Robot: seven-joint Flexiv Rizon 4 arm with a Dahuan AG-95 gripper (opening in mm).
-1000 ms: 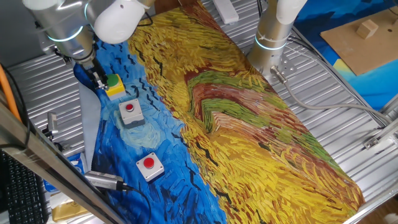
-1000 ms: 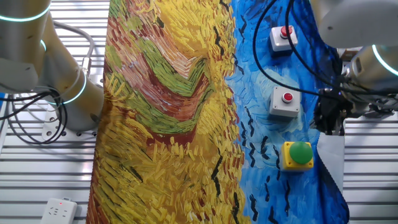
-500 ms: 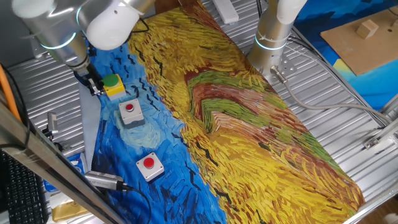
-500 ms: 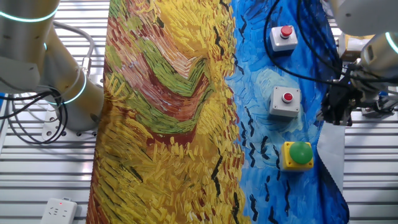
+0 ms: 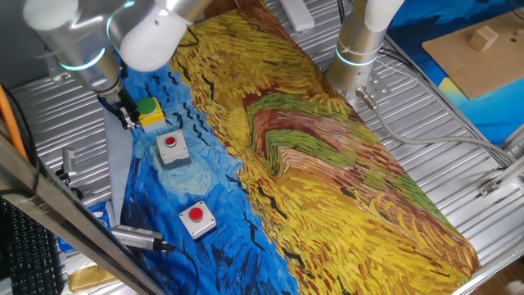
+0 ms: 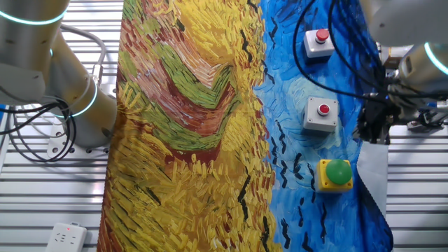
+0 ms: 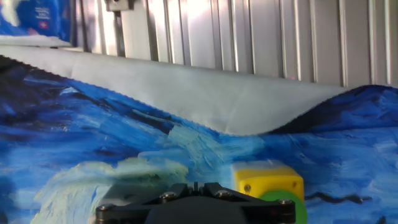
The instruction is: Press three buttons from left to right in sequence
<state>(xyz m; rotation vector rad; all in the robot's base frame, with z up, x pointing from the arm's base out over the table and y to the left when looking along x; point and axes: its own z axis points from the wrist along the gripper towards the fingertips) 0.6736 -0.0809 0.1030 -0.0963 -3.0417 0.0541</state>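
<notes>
The green cap on its yellow box [image 5: 148, 110] stands at the far end of the row on the blue part of the painted cloth. It also shows in the other fixed view [image 6: 336, 173] and at the lower right of the hand view [image 7: 268, 181]. Two red caps on grey-white boxes follow it: the middle one [image 5: 170, 145] [image 6: 322, 113] and the last one [image 5: 196, 218] [image 6: 320, 40]. My gripper [image 5: 124, 114] [image 6: 373, 129] hovers beside the green button, over the cloth's outer edge, not above the cap. In the hand view its fingertips [image 7: 194, 186] meet, shut on nothing.
The painted cloth [image 5: 327, 164] covers the ribbed metal table [image 6: 56, 203]. A second robot base [image 5: 358, 49] stands at the far side. A metal cylinder [image 5: 135, 238] lies near the last red button. A wooden board [image 5: 483, 49] sits at the top right.
My gripper has drifted a little sideways off the green button's outer side and stays beside it. The buttons have not moved.
</notes>
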